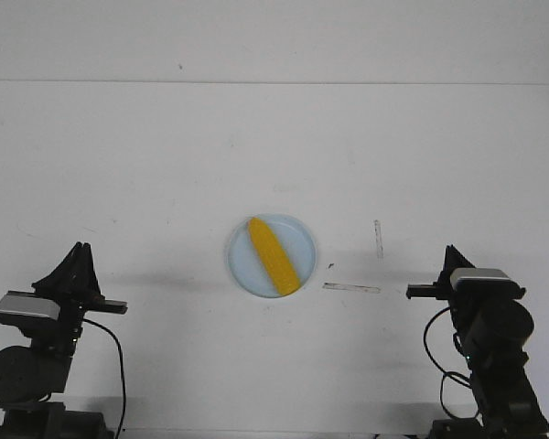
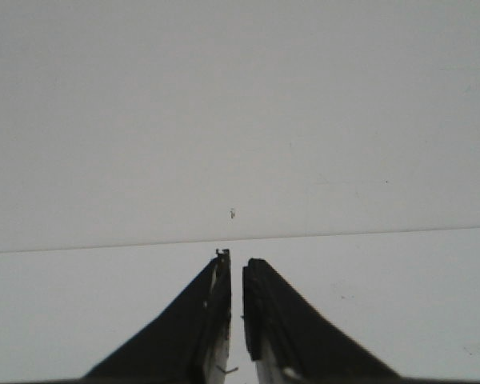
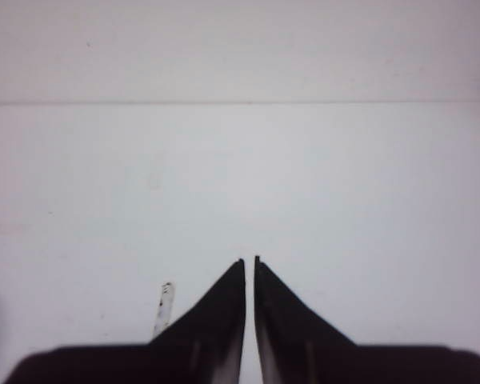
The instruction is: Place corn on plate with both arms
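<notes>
Yellow corn [image 1: 274,255] on plate [image 1: 297,233] (front view only), wrist views bare

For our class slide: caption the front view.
Bright yellow corn cob lying diagonally on round pale blue plastic plate, both pincers nearly closed.

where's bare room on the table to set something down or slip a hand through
Bare white tabletop lies behind the round pale blue plastic plate, and between it and each hand: left hand, right hand. The smooth yellow corn cob lies across the plate. Two tape strips mark the right gap.
</notes>
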### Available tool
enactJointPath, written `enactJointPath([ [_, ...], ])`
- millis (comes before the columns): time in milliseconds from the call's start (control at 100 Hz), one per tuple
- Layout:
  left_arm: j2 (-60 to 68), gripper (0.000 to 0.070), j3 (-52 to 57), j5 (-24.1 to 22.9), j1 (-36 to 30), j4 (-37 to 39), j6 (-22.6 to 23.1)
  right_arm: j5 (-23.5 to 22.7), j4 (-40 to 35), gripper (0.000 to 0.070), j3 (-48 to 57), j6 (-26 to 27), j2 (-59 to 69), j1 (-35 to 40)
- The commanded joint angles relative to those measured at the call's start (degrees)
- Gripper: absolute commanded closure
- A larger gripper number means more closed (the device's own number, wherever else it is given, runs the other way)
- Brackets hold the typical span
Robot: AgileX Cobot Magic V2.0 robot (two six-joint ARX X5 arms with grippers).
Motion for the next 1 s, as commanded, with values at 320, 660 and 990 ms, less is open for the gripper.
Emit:
enactJointPath([
  [320,0.0,0.0659,0.2,-0.1,0.0,0.6,0.5,0.2,-6.7,0.0683,-0.2,1.6,-16.0,0.3],
  [660,0.0,0.0659,0.2,-0.1,0.0,0.6,0.5,0.2,-6.3,0.0683,-0.2,1.6,-20.2,0.3],
  [990,0.0,0.0659,0.2,-0.1,0.0,0.6,0.5,0.2,-6.3,0.0683,-0.2,1.6,-20.2,0.3],
])
